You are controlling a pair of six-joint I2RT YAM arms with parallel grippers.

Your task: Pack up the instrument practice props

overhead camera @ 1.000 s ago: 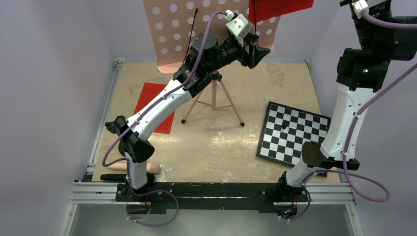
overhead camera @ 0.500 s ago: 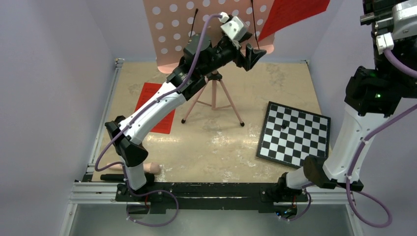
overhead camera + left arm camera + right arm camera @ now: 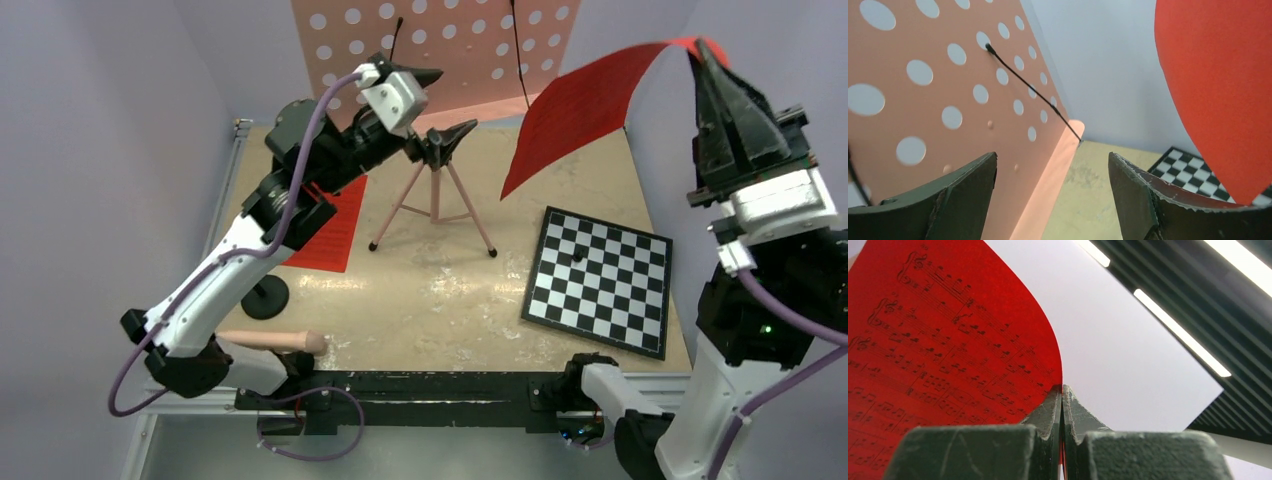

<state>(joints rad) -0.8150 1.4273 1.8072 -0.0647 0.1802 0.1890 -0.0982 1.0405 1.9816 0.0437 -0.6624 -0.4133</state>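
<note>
— What is the right gripper [image 3: 704,48] doing?
— It is closed on the top edge of a red page [image 3: 575,105], held high above the surface [image 3: 440,290]. In the wrist view the gripper [image 3: 1062,392] has its jaws pressed together on the page [image 3: 943,340], and the printed music shows.
— Where does that page hang?
— It curves down and left from the gripper, its low corner in the air between the stand [image 3: 440,45] and the checkerboard [image 3: 600,280].
— And the left gripper [image 3: 445,105]?
— Open and empty, close to the top of the stand's tripod. Its wrist view shows the gripper [image 3: 1053,195] with jaws spread, the stand's perforated desk [image 3: 948,85] on the left, the page [image 3: 1218,90] on the right.
— Anything else?
— A second page [image 3: 330,225] lies flat left of the tripod. A pink rod [image 3: 275,341] lies at the near edge, with a black disc [image 3: 262,297] just behind it; whether they join cannot be told.
</note>
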